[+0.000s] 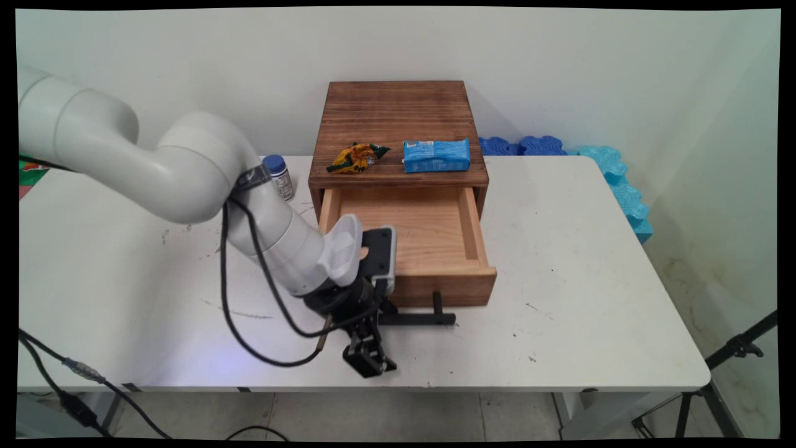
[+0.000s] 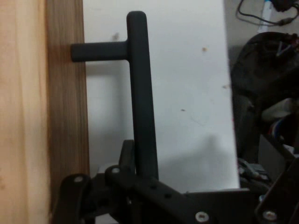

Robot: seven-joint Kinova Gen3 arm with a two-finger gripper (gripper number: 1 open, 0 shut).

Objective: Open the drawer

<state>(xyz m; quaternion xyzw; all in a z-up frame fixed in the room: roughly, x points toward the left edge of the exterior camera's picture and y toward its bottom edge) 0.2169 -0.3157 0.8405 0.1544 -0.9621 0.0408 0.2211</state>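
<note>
the gripper (image 1: 372, 361) hangs low over the bench (image 1: 559, 280), beside the open drawer's (image 1: 435, 236) black handle (image 2: 140, 93); the jaws do not grip it.

Sitting on the white table (image 1: 559, 280) is one brown wooden cabinet (image 1: 398, 118) with one open drawer (image 1: 429, 242) bearing one black bar handle (image 2: 140, 93). Lying on top are one crumpled yellow wrapper (image 1: 356, 157) and one blue packet (image 1: 436, 155). One blue-capped bottle (image 1: 279, 176) is standing beside it.

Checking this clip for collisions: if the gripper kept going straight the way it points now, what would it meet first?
Probably the white table: the gripper points down at it, beside the drawer's black handle. Depth is unclear.
</note>
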